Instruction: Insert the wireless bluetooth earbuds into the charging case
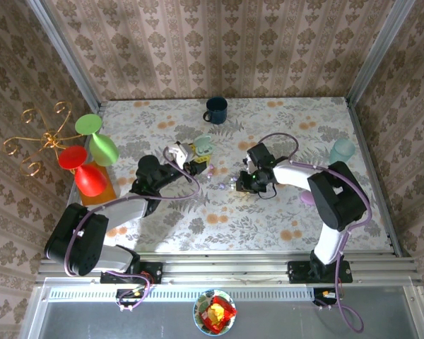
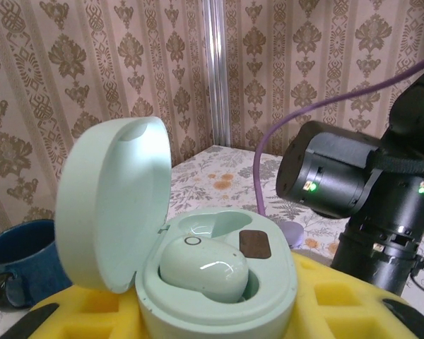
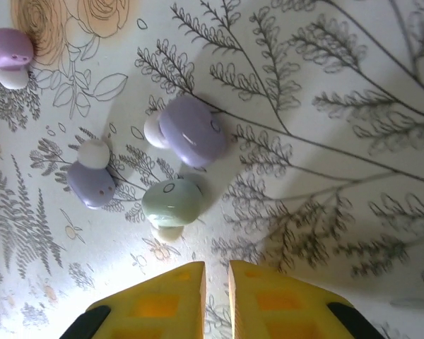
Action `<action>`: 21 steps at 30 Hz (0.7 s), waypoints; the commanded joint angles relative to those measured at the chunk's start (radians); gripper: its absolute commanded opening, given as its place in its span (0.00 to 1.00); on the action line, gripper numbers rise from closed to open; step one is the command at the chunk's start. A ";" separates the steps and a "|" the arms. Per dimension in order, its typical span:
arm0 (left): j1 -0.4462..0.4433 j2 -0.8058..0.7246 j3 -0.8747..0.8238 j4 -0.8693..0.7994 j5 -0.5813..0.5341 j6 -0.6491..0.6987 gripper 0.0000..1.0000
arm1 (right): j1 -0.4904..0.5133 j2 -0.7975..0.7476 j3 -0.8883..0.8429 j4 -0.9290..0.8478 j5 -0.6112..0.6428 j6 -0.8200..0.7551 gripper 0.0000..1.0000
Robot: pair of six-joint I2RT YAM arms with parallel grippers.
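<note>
My left gripper (image 2: 219, 314) is shut on the mint charging case (image 2: 219, 282), which sits between its yellow fingers with the lid swung open to the left. One mint earbud (image 2: 201, 268) lies in the near socket; the far socket is bare. From above, the case (image 1: 203, 145) is at the left gripper (image 1: 196, 167), left of the table's middle. Several loose earbuds lie on the cloth: a mint one (image 3: 171, 201) and lilac ones (image 3: 193, 131), (image 3: 90, 182), (image 3: 8, 49). My right gripper (image 3: 215, 272) hovers just short of the mint one, slightly open with nothing between its fingers.
A blue mug (image 1: 215, 109) stands at the back centre. Green, red and orange plastic glasses (image 1: 92, 152) and a gold wire stand (image 1: 35, 145) crowd the left edge. A teal cup (image 1: 343, 150) stands at the right. A lilac case (image 1: 307, 197) lies under the right arm.
</note>
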 commanded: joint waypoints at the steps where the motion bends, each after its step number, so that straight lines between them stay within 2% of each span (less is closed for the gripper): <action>1: 0.026 -0.039 -0.027 0.056 -0.010 -0.032 0.23 | 0.036 -0.073 0.047 -0.127 0.139 -0.039 0.19; 7: 0.154 -0.036 -0.080 0.158 0.008 -0.114 0.23 | 0.151 -0.046 0.172 -0.281 0.388 -0.040 0.25; 9: 0.184 -0.041 -0.083 0.160 0.022 -0.121 0.23 | 0.163 -0.021 0.200 -0.294 0.417 -0.023 0.29; 12: 0.212 -0.049 -0.078 0.155 0.047 -0.125 0.23 | 0.167 0.024 0.227 -0.295 0.442 -0.003 0.44; 15: 0.227 -0.052 -0.075 0.150 0.062 -0.128 0.23 | 0.168 0.072 0.255 -0.296 0.455 -0.008 0.53; 21: 0.232 -0.055 -0.082 0.155 0.063 -0.131 0.23 | 0.174 0.161 0.314 -0.325 0.457 -0.044 0.56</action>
